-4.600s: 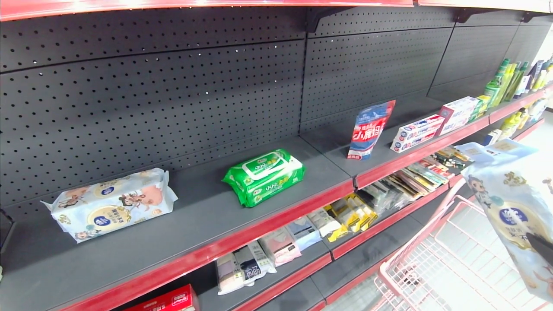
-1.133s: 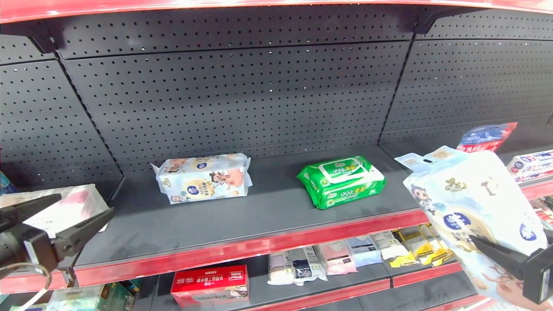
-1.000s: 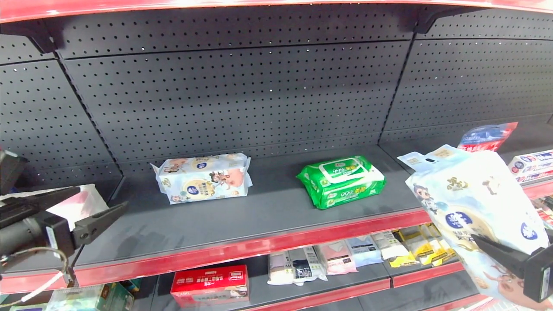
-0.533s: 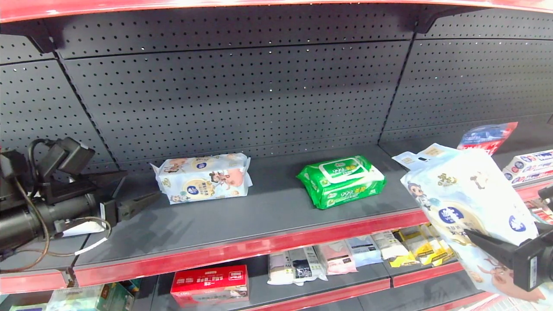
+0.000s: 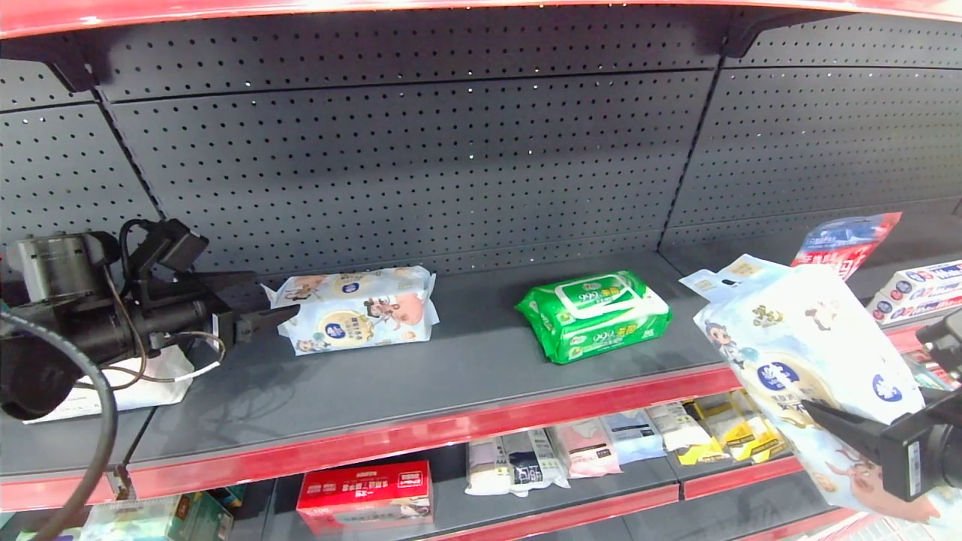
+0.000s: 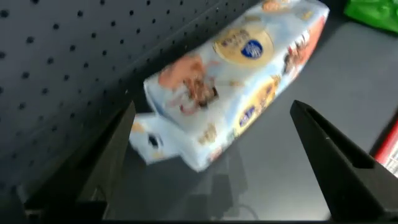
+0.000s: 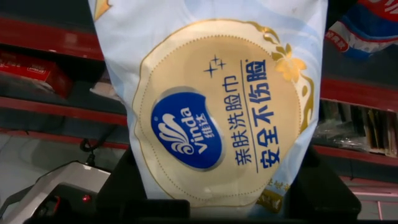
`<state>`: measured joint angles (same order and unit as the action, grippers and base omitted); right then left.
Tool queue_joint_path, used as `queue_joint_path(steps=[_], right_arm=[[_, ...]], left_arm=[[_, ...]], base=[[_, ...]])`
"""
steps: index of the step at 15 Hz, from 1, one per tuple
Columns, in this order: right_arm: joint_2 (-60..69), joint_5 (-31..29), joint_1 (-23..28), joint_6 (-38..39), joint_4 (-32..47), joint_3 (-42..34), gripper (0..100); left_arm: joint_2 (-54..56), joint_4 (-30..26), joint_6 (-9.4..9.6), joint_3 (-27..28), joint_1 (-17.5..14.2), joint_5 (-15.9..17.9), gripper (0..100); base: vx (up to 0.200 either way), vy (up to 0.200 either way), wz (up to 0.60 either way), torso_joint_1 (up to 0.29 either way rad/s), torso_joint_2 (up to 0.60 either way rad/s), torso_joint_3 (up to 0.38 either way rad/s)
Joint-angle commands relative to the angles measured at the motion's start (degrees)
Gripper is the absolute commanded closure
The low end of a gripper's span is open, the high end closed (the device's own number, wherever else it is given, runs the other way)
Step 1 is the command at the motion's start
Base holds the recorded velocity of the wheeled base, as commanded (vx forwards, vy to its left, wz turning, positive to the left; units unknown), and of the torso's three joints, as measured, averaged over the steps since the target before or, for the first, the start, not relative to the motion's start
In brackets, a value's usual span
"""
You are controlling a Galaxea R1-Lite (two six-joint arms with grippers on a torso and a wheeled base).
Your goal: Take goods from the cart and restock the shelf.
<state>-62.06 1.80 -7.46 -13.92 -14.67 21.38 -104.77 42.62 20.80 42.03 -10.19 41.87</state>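
Head view: left claw [image 5: 276, 297] has swung up from the lower left to the pale wipes pack [image 5: 353, 308], which lies on the shelf [image 5: 451, 376] left of centre. Its tips are at the pack's end. Right claw [image 5: 842, 428] is clamped on the tall blue pack [image 5: 812, 361] at lower right, off the shelf and barely shifted.
Left wrist: left claw [image 6: 214, 124] spread wide, pale wipes pack [image 6: 236, 81] between the fingers, not pinched.
Right wrist: tall blue pack [image 7: 217, 112] gripped.
Probably shifting stock first; restock pending.
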Motion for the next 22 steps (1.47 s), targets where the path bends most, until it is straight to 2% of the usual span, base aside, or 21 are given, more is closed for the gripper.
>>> queue_joint_path(steps=[1, 3, 4, 5, 9, 11, 13, 14, 17, 20, 22], right_arm=[[-0.34, 0.04, 0.08, -0.05, -0.01, 0.06, 100], [-0.6, 0.04, 0.08, -0.23, -0.01, 0.68, 100], [-0.87, 0.04, 0.17, -0.32, -0.1, 0.85, 100], [-0.87, 0.04, 0.25, -0.32, -0.1, 0.94, 100], [-0.78, 0.04, 0.52, -0.49, -0.1, 0.94, 100], [-0.6, 0.04, 0.52, -0.76, -0.1, 0.94, 100], [-0.69, 0.04, 0.52, -1.55, -0.1, 0.94, 100], [-0.78, 0.04, 0.52, -1.55, -0.1, 0.94, 100], [-0.96, 0.04, 0.52, -1.63, -0.1, 0.94, 100], [-1.39, -0.05, 0.52, -1.63, -0.1, 0.94, 100], [-1.83, -0.05, 0.52, -1.72, -0.1, 1.03, 100]], left_arm=[[-3.34, -2.45, 0.3, 3.67, 0.08, 0.93, 0], [-4.39, -5.0, 2.32, 4.9, 0.0, 2.07, 0], [-5.45, -6.06, 4.95, 5.69, -0.18, 3.39, 0], [-6.15, -6.58, 6.62, 6.13, -0.27, 4.18, 0], [-7.38, -10.1, 7.24, 10.0, -0.18, 5.06, 0], [-9.49, -10.27, 8.73, 12.72, -0.36, 5.06, 0], [-9.84, -11.86, 8.91, 13.25, -0.18, 5.15, 0], [-9.84, -13.26, 9.79, 13.6, -0.18, 5.15, 0], [-12.66, -18.36, 14.1, 18.79, -0.44, 6.2, 0], [-14.59, -21.61, 15.5, 23.45, -0.53, 6.64, 0], [-16.08, -22.14, 15.68, 25.47, -0.44, 6.9, 0]], base=[[0.0, 0.0, 0.0, 0.0, 0.0, 0.0], [0.0, 0.0, 0.0, 0.0, 0.0, 0.0], [0.0, 0.0, 0.0, 0.0, 0.0, 0.0], [0.0, 0.0, 0.0, 0.0, 0.0, 0.0], [0.0, 0.0, 0.0, 0.0, 0.0, 0.0], [0.0, 0.0, 0.0, 0.0, 0.0, 0.0], [0.0, 0.0, 0.0, 0.0, 0.0, 0.0], [0.0, 0.0, 0.0, 0.0, 0.0, 0.0], [0.0, 0.0, 0.0, 0.0, 0.0, 0.0], [0.0, 0.0, 0.0, 0.0, 0.0, 0.0], [0.0, 0.0, 0.0, 0.0, 0.0, 0.0]])
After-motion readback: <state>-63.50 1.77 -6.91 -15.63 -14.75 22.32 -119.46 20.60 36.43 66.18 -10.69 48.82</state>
